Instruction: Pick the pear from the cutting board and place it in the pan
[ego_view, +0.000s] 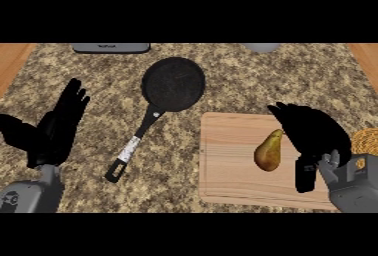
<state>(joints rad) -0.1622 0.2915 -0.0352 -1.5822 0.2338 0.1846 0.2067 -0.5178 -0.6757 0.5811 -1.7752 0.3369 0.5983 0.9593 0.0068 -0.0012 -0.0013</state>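
Your open right hand (314, 134) just right of the pear (269, 151) on the cutting board (229, 170); pan (173, 85) up-left; left hand (57, 127) open.

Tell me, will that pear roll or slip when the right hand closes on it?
The pear lies on its side on the flat cutting board, so a nudge could roll it. Its tapered neck and smooth skin may slip; the right hand should probably wrap the wide end.

Bare counter (221, 95) between board (229, 165), pan (173, 82)
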